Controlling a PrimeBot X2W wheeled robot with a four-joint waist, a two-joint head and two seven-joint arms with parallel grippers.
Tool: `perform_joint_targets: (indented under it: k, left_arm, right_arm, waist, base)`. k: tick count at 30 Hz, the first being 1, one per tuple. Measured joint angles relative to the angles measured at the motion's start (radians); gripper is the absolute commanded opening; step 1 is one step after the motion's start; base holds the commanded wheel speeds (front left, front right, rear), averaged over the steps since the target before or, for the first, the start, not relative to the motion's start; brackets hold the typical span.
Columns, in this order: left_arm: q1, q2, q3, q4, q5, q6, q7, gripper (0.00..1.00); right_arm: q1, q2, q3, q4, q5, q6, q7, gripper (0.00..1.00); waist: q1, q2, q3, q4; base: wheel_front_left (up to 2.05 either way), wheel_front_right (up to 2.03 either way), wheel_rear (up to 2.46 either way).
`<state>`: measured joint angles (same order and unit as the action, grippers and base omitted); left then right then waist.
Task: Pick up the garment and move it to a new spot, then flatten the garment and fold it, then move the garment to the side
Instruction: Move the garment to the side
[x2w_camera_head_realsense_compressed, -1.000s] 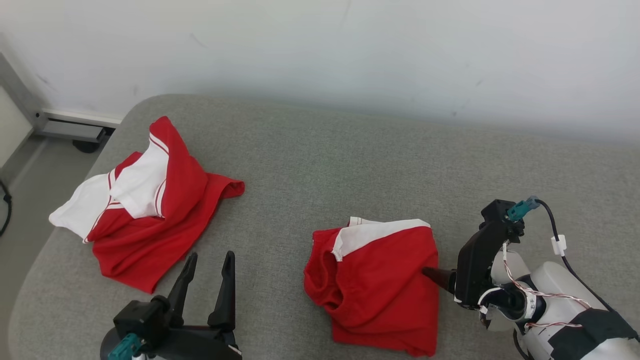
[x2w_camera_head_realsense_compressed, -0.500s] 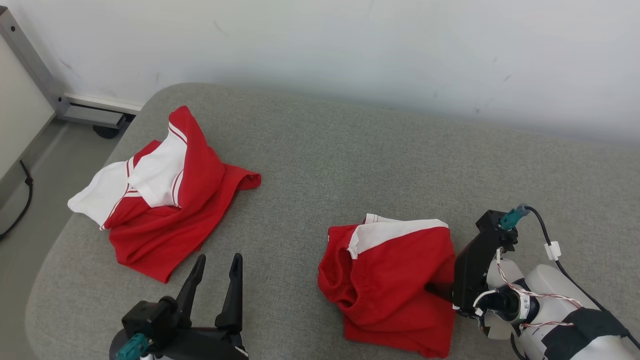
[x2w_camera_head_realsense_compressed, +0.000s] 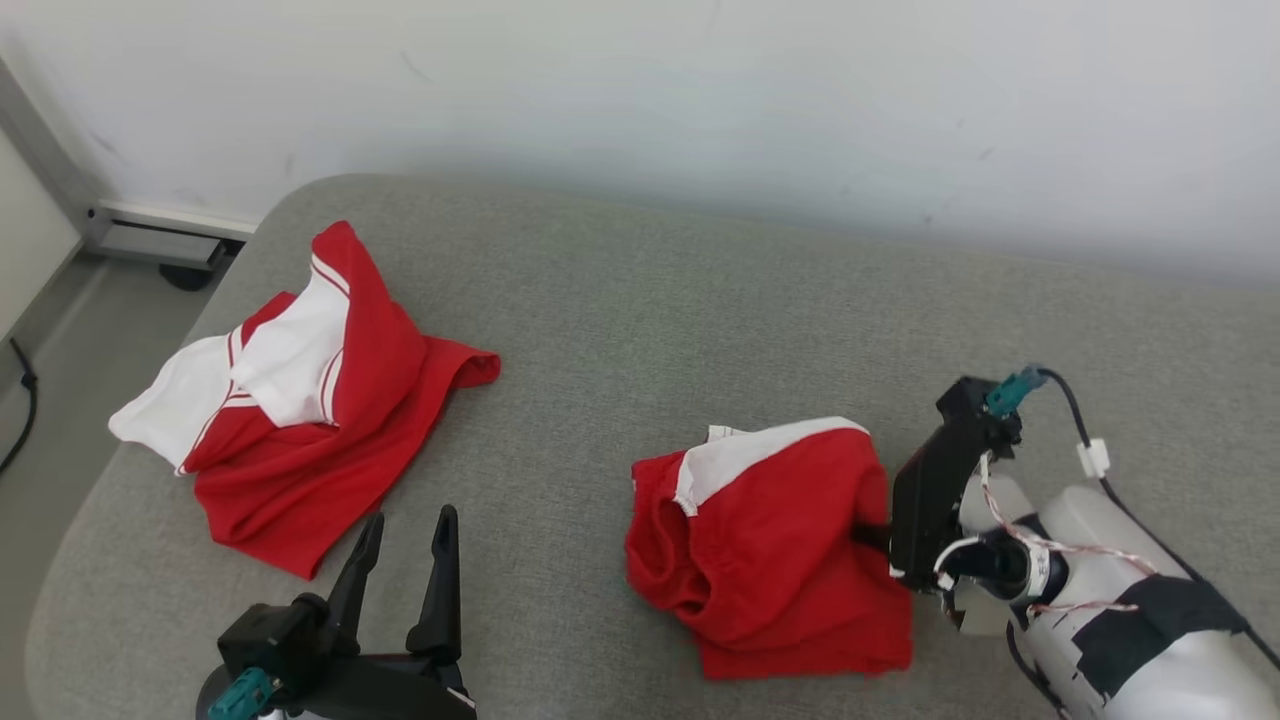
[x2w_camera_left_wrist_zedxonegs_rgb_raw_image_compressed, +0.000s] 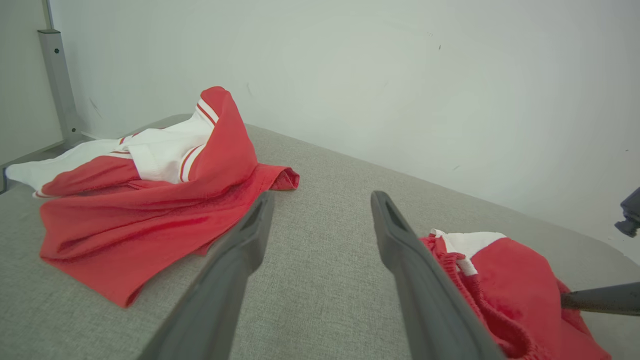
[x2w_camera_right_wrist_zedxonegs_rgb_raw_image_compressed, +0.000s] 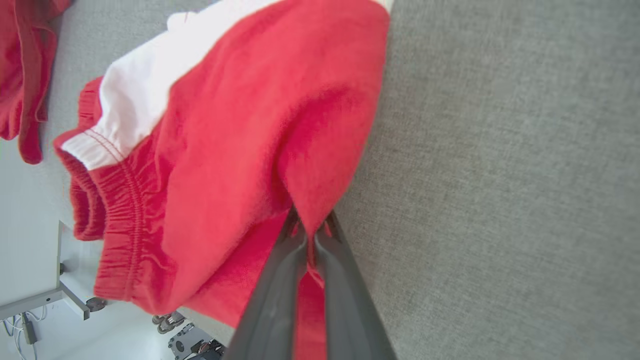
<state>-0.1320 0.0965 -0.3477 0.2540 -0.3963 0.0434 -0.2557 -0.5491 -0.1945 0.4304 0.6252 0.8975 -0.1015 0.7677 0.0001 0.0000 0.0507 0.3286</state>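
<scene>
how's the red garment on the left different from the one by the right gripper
The left garment lies spread and rumpled; the right garment is a compact bundle. The left garment shows wide white panels with red stripes; the right garment one white band. The right gripper is shut on the right garment's edge; nothing touches the left garment. Both are red and white, on the grey cushion.

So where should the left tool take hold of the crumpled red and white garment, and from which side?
Probably the raised red peak of the crumpled garment, from above with the left tool. It stands off the grey cushion, while the near red edge lies flat and offers little to pinch.
</scene>
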Motion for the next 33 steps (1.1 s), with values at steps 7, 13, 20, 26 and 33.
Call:
perform_joint_targets:
  k: [7,13,20,26,33]
  left_arm:
    - [0.006,0.001,0.007,0.0,0.0,-0.001,0.0,1.0]
    - [0.02,0.006,0.011,-0.012,0.006,-0.009,0.0,1.0]
    - [0.027,0.024,0.015,-0.036,0.009,-0.019,0.0,1.0]
    - [0.025,0.041,0.017,-0.064,0.018,-0.036,0.0,1.0]
    - [0.022,0.065,0.029,-0.081,0.02,-0.045,0.0,1.0]
  right_arm:
    - [-0.044,-0.044,-0.01,-0.016,0.0,0.016,0.017,0.0]
    - [-0.071,-0.09,-0.014,-0.036,-0.002,0.022,0.034,0.0]
    - [-0.117,-0.141,-0.012,-0.029,-0.042,0.013,0.051,0.0]
    - [-0.161,-0.176,-0.021,-0.012,-0.067,0.004,0.052,0.0]
    - [-0.218,-0.249,-0.045,0.024,-0.1,-0.005,0.059,0.0]
  waist:
    - [0.0,0.0,-0.012,-0.049]
    - [0.0,0.0,-0.014,-0.095]
    - [0.0,0.0,0.005,-0.141]
    - [0.0,0.0,0.048,-0.176]
    - [0.0,0.0001,0.098,-0.205]
  base:
    - [0.0,0.0,0.0]
    - [0.0,0.0,0.0]
    - [0.0,0.0,0.0]
    - [0.0,0.0,0.0]
    - [0.0,0.0,0.0]
